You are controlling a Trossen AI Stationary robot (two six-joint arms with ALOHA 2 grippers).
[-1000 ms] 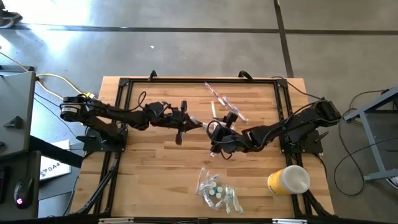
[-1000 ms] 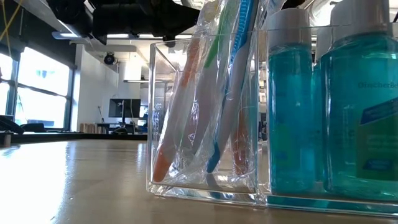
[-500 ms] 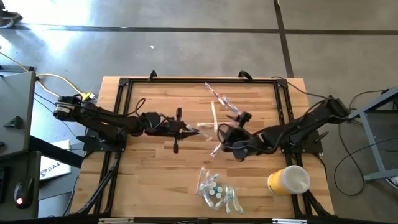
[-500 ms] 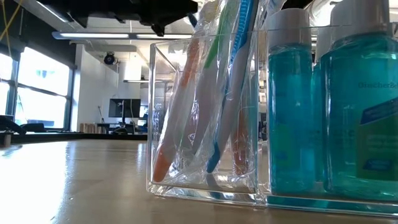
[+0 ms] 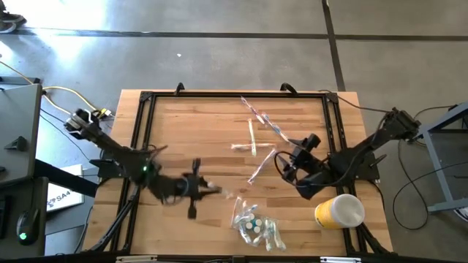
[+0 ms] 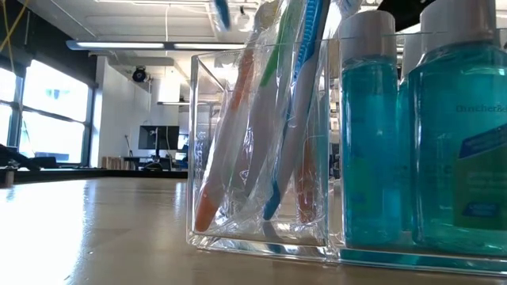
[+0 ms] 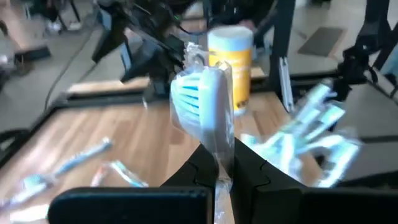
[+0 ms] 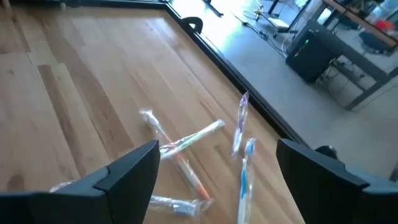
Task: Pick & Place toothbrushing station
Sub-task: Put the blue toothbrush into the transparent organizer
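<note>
My left gripper (image 5: 207,190) has swung from table centre toward the clear organizer (image 5: 254,225), clamped on a wrapped toothbrush (image 7: 205,106); my right gripper (image 5: 301,150) has pulled back, jaws wide and empty. Loose toothbrushes (image 5: 253,136) lie mid-table. I worry the slick wrapper slips, or the brush catches the organizer's rim.

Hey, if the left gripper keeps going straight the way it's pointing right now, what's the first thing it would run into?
Most likely the clear organizer with toothbrushes and blue bottles. The left gripper, shut on a wrapped toothbrush, points across the table toward it. Height is hard to judge, so it may pass over the rim.
</note>
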